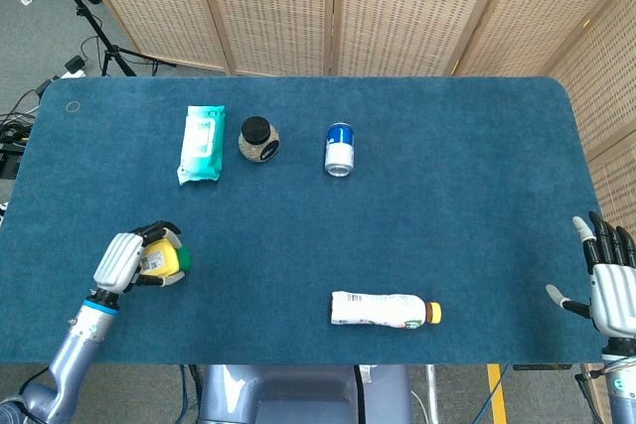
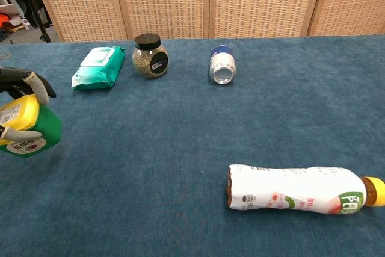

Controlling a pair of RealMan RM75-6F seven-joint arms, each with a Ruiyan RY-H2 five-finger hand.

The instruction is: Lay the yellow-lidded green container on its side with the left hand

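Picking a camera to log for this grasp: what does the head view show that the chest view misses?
Only the head view shows the right hand, open at the table's right edge, plus the left forearm and floor. Only the chest view shows the green container's side label. Both show the left hand gripping the container, the wipes pack, jar, can and lying bottle.

Left hand: silver-grey shell, black fingers, blue wrist ring. Right hand: seemingly identical, partly cropped.
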